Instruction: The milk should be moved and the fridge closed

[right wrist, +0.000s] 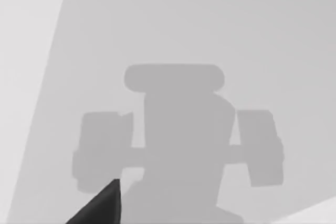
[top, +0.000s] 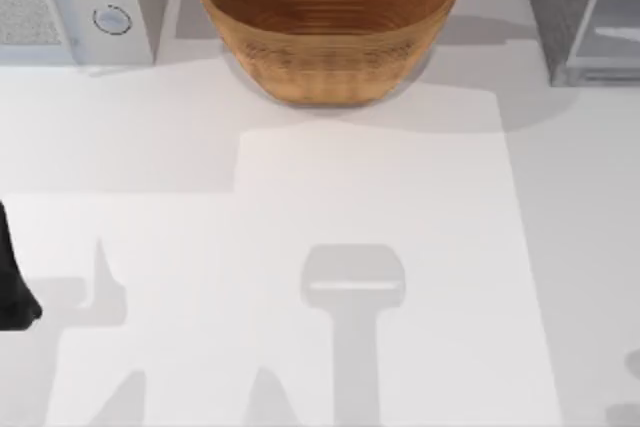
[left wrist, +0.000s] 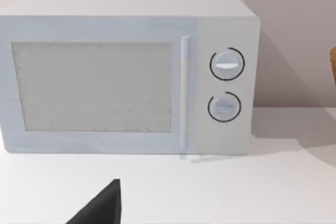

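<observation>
The fridge (top: 560, 7) stands at the table's back right corner, cut by the picture's edge. Its dark speckled side faces the bowl and a pale grey glassy panel (top: 610, 17) lies to its right. I cannot tell how far the door stands open. The milk is out of view. My left arm (top: 15, 292) is a dark shape at the table's left edge, and a dark tip of my left gripper (left wrist: 102, 208) points toward the white appliance. A dark tip of my right gripper (right wrist: 102, 205) hangs over bare white table with an arm's shadow on it.
A large wicker bowl (top: 328, 22) sits at the back middle. A white appliance with two round knobs (top: 70, 2) fills the back left corner; its front (left wrist: 94, 85) faces the left wrist camera. Arm shadows fall across the white table (top: 400, 207).
</observation>
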